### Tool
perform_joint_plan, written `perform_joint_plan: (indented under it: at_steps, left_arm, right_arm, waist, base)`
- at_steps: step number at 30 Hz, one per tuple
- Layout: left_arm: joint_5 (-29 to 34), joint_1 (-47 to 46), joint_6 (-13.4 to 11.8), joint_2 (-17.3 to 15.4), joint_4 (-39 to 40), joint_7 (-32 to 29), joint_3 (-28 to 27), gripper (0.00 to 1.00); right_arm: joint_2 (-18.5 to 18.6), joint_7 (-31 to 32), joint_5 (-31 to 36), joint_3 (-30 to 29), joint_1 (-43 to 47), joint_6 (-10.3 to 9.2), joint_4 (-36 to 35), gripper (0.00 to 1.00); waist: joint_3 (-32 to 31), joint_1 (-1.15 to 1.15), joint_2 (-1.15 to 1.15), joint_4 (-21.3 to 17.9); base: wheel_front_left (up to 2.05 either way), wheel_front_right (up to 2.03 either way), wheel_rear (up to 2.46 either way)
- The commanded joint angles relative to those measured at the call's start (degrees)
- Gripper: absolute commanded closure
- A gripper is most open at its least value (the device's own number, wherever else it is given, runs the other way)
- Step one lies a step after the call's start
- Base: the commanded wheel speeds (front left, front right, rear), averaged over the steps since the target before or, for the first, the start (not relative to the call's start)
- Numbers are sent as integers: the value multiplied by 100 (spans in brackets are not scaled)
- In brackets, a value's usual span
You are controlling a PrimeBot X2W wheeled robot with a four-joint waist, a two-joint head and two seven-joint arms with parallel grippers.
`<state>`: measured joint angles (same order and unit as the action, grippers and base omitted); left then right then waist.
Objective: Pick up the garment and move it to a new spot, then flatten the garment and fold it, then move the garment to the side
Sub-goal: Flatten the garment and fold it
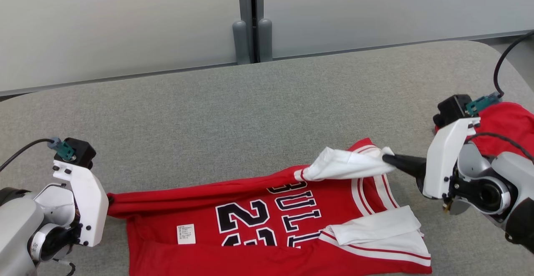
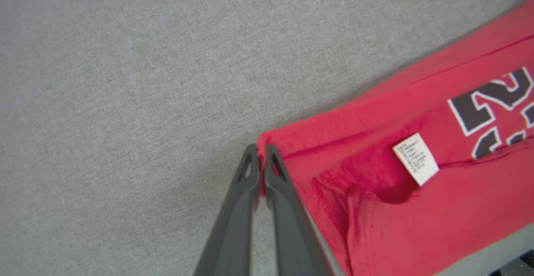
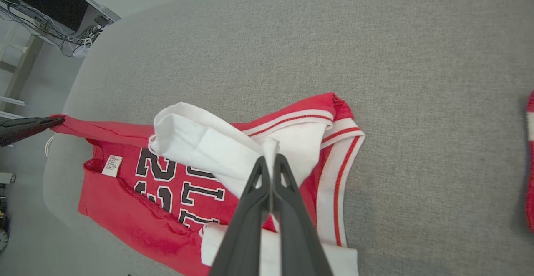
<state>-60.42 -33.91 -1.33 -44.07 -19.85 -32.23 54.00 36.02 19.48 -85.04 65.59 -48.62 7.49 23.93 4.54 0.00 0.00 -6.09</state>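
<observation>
The soft red jersey (image 1: pixel 200 209), with black block lettering and white ribbed trim, lies wrinkled along the near edge of the grey woven bench (image 1: pixel 250 101). The left tool (image 2: pixel 260 153) is pinched closed on its red hem corner. The right tool (image 3: pixel 271 161) is clamped on a limp white sleeve (image 1: pixel 346 165). A broad stretch of bench lies beyond the jersey, up to the far edge.

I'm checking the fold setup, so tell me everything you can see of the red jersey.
The red jersey is a soft knit top with white short sleeves, striped red-and-white trim, black white-edged lettering and a small white care label. It lies rumpled on the grey fabric table, near its front edge. The left gripper has its jaws shut on a red hem corner; the right gripper pinches one white sleeve, holding it slightly raised.
</observation>
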Motion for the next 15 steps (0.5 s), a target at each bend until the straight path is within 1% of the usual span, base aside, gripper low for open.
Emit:
perform_joint_plan:
  at_steps: [1,7,15]
  left_arm:
    - [39,-105,16,-10,-6,-33,1,100]
    - [-66,-170,112,30,-55,-341,98,100]
    - [-80,-156,192,4,-73,-506,193,100]
  right_arm:
    - [60,63,-69,19,111,2,-40,100]
    - [277,232,-210,69,303,1,-334,100]
    - [557,368,-365,67,508,2,-793,100]
  waist:
    - [4,0,0,14]
    - [-3,0,0,39]
    - [-31,0,0,13]
  base:
    - [0,0,0]
    - [0,0,0]
    - [0,0,0]
